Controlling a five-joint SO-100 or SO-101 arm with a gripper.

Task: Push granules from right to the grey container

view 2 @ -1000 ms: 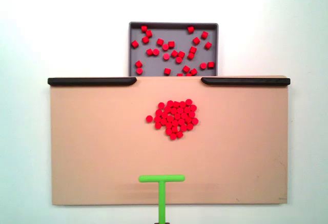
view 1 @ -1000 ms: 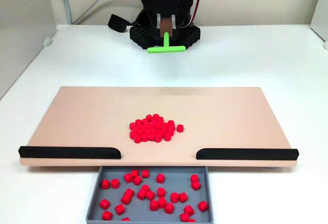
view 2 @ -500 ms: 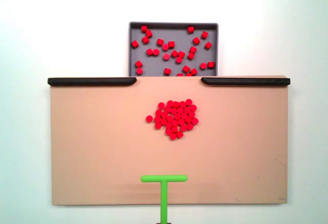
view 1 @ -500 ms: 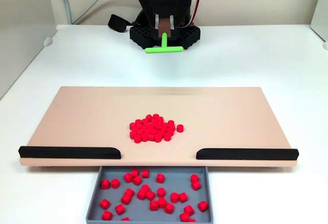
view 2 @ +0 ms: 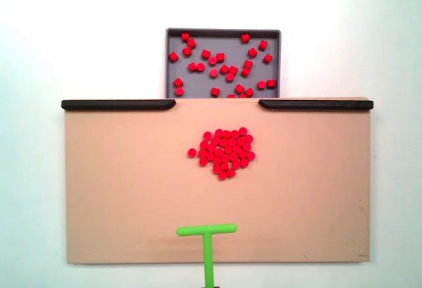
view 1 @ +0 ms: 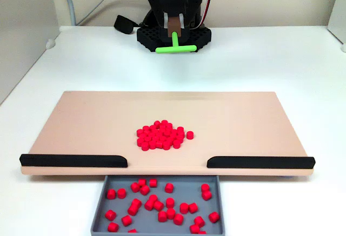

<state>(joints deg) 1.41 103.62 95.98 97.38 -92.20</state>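
Many red granules (view 1: pixel 161 135) heaped in a tight cluster near the middle of the tan board (view 1: pixel 86 122), well apart from the green T-tool (view 1: pixel 175 46). Same cluster in the other fixed view (view 2: pixel 225 152), one stray pellet just beside its left edge there. More granules scattered loose inside the grey tray (view 1: pixel 100 209), which sits against the board's edge at the gap between the two black strips (view 1: pixel 73 161); tray seen at the top in the other fixed view (view 2: pixel 173 64), partly tucked under the board's edge. Hand (view 1: pixel 174 31) at the far end of the white surface (view 1: pixel 281 58), in front of the black arm base, closed on the T-tool's stem, crossbar hanging lowest and roughly level. In the other fixed view, T-tool (view 2: pixel 206 245) entering from the bottom edge, crossbar over the board's near part, stem running down out of frame. Crossbar well short of the cluster, bare board between them. Grey cable (view 1: pixel 102 1) along the wall behind the arm.
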